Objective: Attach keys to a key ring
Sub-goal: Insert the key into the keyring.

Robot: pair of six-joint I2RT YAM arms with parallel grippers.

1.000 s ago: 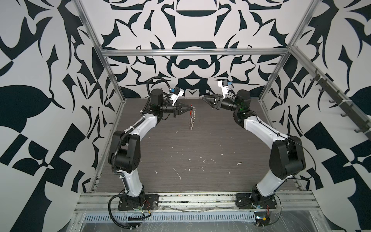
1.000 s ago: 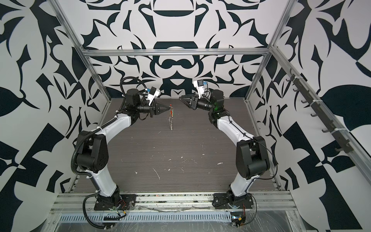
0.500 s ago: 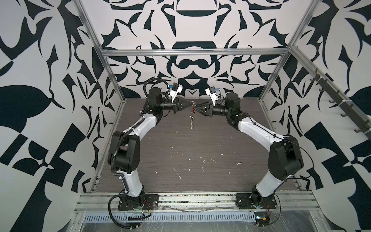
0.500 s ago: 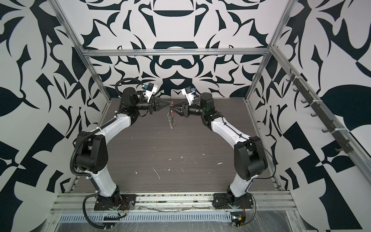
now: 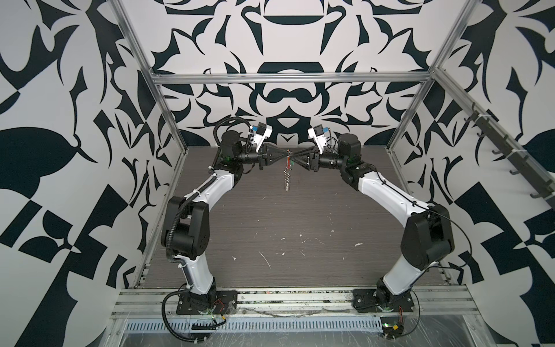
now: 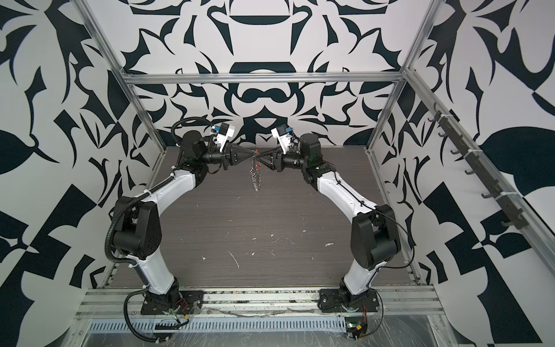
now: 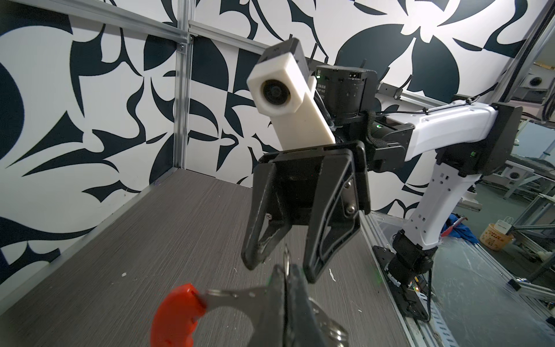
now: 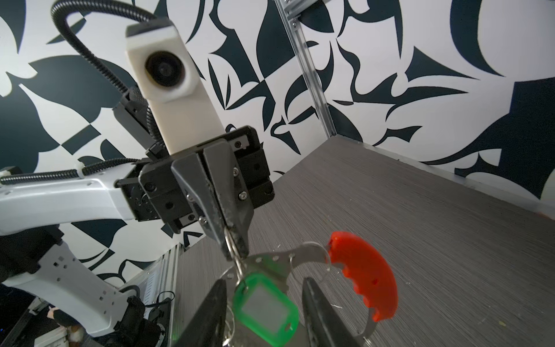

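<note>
Left gripper is clamped tight on the small silver split ring. The green key tag hangs straight off that ring, just below the fingertips. Key ring is up in the air at the same spot. Its metal band runs right up to the left fingertips, and its red segment sticks out to one side. Can't tell if the band itself is also in the pinch, or whether the tag is threaded onto it.

Right gripper has its jaws apart and is nose to nose with the left one. It holds nothing. One finger sits on each side of the tag, and the ring's edge pokes up between the tips.

In both top views the two tips meet above the far end of the table. A string of small silver rings dangles beneath them, clear of the surface.
</note>
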